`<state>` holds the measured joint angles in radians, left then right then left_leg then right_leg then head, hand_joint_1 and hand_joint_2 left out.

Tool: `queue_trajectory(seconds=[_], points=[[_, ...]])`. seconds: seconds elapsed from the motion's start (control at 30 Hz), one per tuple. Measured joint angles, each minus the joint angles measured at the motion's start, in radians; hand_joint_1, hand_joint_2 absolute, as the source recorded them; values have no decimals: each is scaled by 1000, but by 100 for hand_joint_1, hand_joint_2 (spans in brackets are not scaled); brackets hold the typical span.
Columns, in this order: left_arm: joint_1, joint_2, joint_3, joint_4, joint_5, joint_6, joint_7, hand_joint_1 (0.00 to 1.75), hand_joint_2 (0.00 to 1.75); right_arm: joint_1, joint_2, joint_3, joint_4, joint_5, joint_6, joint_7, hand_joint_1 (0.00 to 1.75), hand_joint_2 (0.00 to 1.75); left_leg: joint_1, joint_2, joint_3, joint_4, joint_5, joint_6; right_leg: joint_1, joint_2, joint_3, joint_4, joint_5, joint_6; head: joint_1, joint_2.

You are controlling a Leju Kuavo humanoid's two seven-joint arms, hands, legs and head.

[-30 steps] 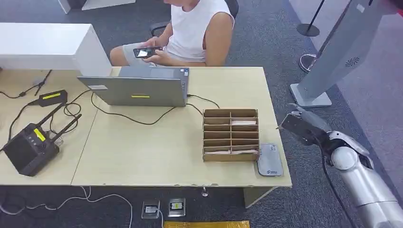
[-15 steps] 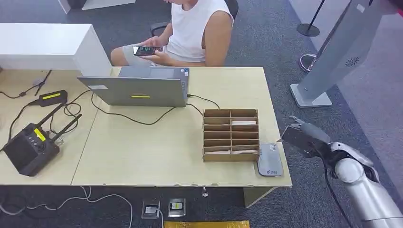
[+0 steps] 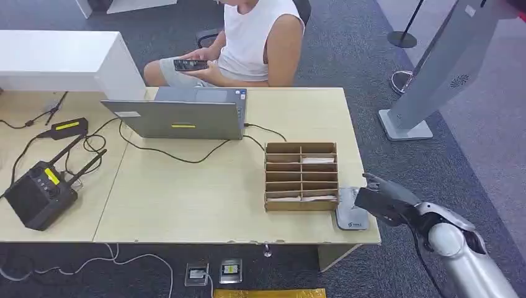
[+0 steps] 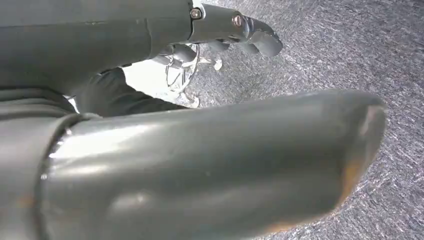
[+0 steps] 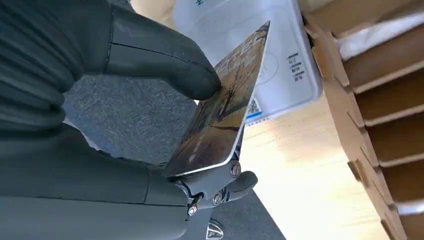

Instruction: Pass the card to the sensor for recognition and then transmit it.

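A closed laptop (image 3: 186,113) lies near the tabletop's (image 3: 205,192) far edge; a seated person (image 3: 248,40) behind holds a phone (image 3: 190,64).

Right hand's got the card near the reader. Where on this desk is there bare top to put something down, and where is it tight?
Broad bare tabletop lies between the laptop and the front edge, left of the cardboard organizer. Another strip runs behind the organizer. It is tight at the front right corner: the card reader touches the organizer, with the right hand and card over it. The far left holds cables and a black radio unit.
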<state>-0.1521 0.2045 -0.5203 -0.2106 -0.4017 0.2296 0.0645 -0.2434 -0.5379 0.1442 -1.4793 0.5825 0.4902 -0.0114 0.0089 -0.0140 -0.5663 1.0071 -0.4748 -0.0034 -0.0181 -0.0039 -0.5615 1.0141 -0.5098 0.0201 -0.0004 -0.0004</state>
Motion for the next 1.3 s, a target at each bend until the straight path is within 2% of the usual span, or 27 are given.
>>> queue_trajectory(seconds=[0.67,1.3], points=[[-1,-3,0,0,-14,0,3,0,0,24,50,65,0,36,-68,-5,175,175,0,0,0,0,0,0,0,0,0,0,0,0,0,0],[-2,-5,0,0,-31,-5,3,0,0,44,85,89,0,70,-93,-8,175,175,0,0,1,0,0,0,0,1,0,0,0,0,0,0]])
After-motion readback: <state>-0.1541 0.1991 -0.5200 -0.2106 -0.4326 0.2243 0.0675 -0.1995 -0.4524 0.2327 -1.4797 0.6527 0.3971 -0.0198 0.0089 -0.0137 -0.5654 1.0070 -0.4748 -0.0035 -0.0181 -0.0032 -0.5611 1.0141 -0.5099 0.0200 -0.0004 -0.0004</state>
